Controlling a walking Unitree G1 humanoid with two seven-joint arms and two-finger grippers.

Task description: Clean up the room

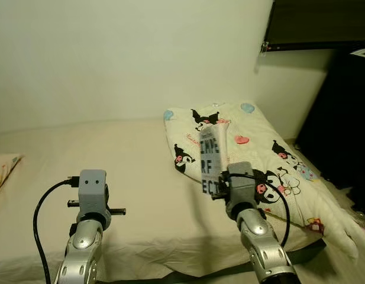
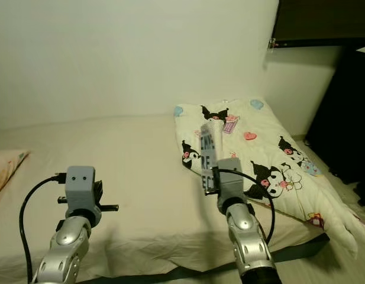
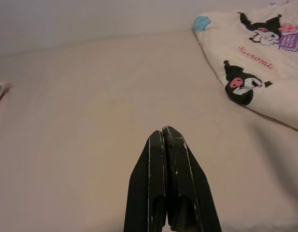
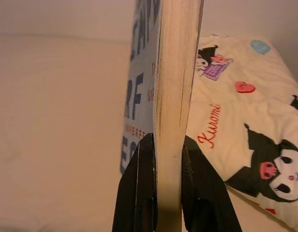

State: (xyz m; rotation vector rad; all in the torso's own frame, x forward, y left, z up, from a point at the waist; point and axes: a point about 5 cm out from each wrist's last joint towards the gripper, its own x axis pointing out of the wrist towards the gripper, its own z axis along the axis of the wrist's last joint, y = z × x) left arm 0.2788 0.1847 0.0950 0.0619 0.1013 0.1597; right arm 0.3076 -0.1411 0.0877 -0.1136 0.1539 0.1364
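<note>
Gripping a book [image 4: 170,96] by its lower edge, your right hand [image 4: 169,159] has its 2 black fingers [image 4: 139,188] pressed against the front and back covers, so the book stands upright with the pale page edges facing the wrist camera. Large blue-grey letters run down the cover. Held this way, the book is lifted off the bed [image 1: 141,177] and hangs over its near right part, in front of the folded blanket [image 1: 271,160], probably so it can be carried away to wherever it belongs.

Your left hand [image 3: 165,140] is clenched with nothing in it, the 2 fingers pressed together, hovering above the bare cream sheet with no job at present.

Beyond the hands, the blanket, cream with black cartoon characters and pink hearts, lies on the right side of the bed and droops off its corner. A patterned pillow [image 1: 5,168] edge peeks in at far left. Dark furniture [image 1: 342,118] stands to the right, against the pale wall.
</note>
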